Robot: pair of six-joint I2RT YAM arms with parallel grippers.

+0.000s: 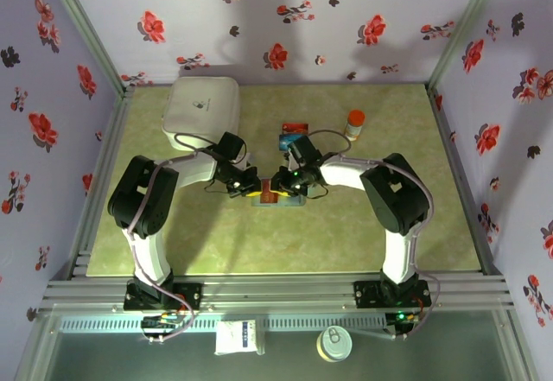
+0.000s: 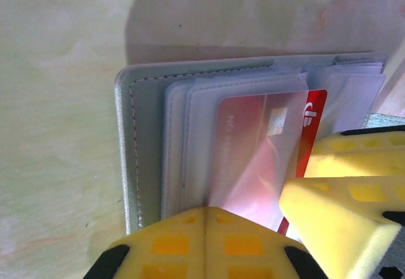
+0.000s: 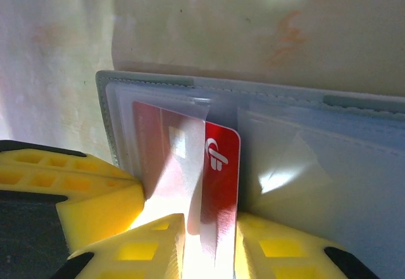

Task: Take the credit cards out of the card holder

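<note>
The right gripper point(image 3: 211, 257) is part open around the red credit card point(image 3: 221, 165), which is seen partway out of a clear sleeve point(image 3: 158, 95). The left gripper point(image 2: 205, 231) is shut, its pads met at the edge of the card holder point(image 2: 142, 140). The holder is laid open on the green table point(image 1: 389, 234), between the two arms and nearer than the white box point(image 1: 200, 109).

Top external camera: high, behind the arm bases point(image 1: 162, 296), tilted down over the whole desk point(image 1: 371, 234); bases at 6 o'clock, back wall point(image 1: 285, 18) at 12.

Left wrist camera: very close, looking past the left hand point(image 2: 205, 228) onto the open card holder point(image 2: 149, 159); right hand point(image 2: 297, 179) at 4 o'clock.

Right wrist camera: equally close, left hand at 8 o'clock.

All three share the holder and red card point(image 2: 313, 111).
</note>
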